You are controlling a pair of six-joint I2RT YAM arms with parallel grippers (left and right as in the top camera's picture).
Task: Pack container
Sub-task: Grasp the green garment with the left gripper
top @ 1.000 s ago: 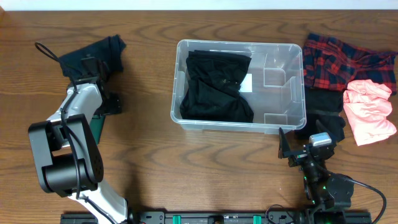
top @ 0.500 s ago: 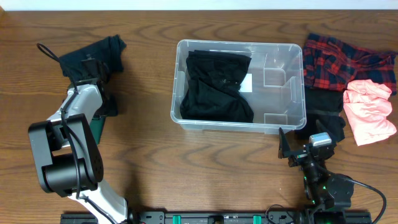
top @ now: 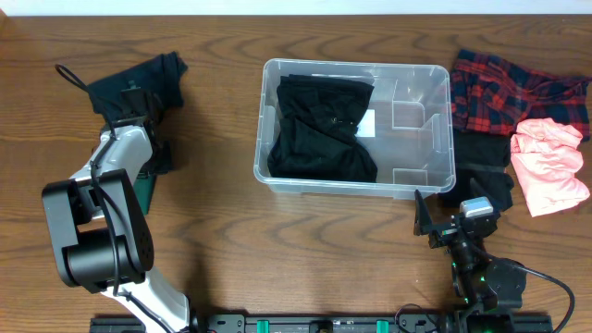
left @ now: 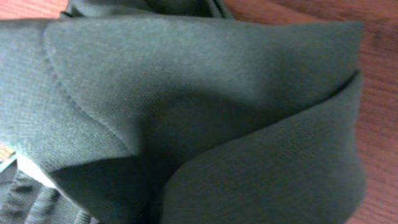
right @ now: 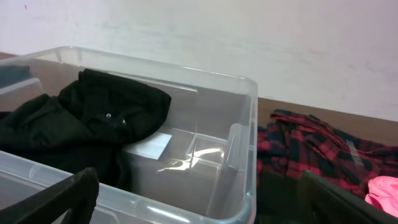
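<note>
Remotely, I see my left tool [top: 157,154] pressed against a dark garment [left: 186,106], grip impossible to tell, while my right tool [top: 450,225] hangs wide apart near the container [top: 442,180].

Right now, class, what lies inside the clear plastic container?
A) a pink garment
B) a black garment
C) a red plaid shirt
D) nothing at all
B: a black garment fills the left part of the container, while the pink garment and the plaid shirt lie outside it.
</note>
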